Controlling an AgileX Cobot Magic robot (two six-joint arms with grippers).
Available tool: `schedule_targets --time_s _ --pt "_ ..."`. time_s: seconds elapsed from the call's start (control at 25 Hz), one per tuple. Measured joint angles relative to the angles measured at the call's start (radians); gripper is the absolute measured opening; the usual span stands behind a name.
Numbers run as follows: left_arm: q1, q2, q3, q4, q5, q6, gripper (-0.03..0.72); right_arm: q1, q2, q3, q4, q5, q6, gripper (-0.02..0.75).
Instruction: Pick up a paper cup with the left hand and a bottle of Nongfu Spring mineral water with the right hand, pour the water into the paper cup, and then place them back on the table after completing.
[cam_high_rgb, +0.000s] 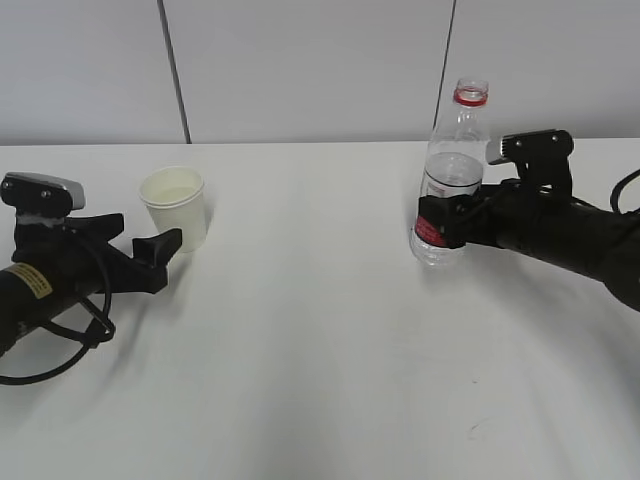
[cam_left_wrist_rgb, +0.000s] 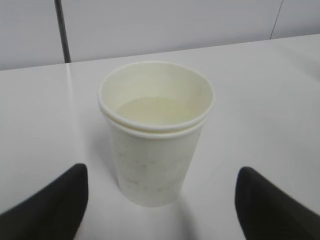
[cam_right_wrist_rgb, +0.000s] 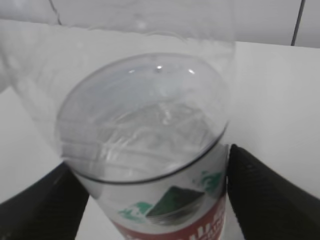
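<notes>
A white paper cup (cam_high_rgb: 175, 205) stands upright on the white table (cam_high_rgb: 320, 360) at the left, with water (cam_left_wrist_rgb: 155, 111) in it; its rim looks doubled. My left gripper (cam_high_rgb: 165, 250) is open just to the left of the cup (cam_left_wrist_rgb: 156, 145), with its fingers (cam_left_wrist_rgb: 50, 205) apart on either side and not touching it. The clear Nongfu Spring bottle (cam_high_rgb: 455, 160), uncapped with a red neck ring, stands upright at the right and is part full. My right gripper (cam_high_rgb: 440, 225) is open around the bottle (cam_right_wrist_rgb: 145, 130) at its red label, with fingers (cam_right_wrist_rgb: 265, 200) on both sides.
A pale panelled wall (cam_high_rgb: 320, 70) runs along the table's far edge. Black cables (cam_high_rgb: 60, 350) loop on the table beside the left arm.
</notes>
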Motion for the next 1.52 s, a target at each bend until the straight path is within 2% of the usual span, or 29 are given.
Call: schedule_targets --time_s 0.28,0.8,1.0,1.24,1.4,1.52 --pt "0.0 -0.009 0.009 0.0 0.0 0.0 0.55 0.0 -0.037 0.002 0.007 0.099 -0.002 0.615" --pt "0.0 -0.018 0.009 0.0 0.0 0.0 0.55 0.0 -0.039 0.002 0.007 0.099 -0.002 0.577" --pt "0.0 -0.018 0.009 0.0 0.0 0.0 0.55 0.0 -0.039 0.002 -0.026 0.08 0.003 0.647" --pt "0.0 -0.018 0.009 0.0 0.0 0.0 0.55 0.0 -0.039 0.002 -0.035 0.078 0.027 0.663" --pt "0.0 -0.018 0.009 0.0 0.0 0.0 0.55 0.0 -0.039 0.002 -0.094 0.078 0.042 0.656" --pt "0.0 -0.018 0.009 0.001 0.0 0.0 0.55 0.0 -0.041 0.002 -0.161 0.078 0.054 0.622"
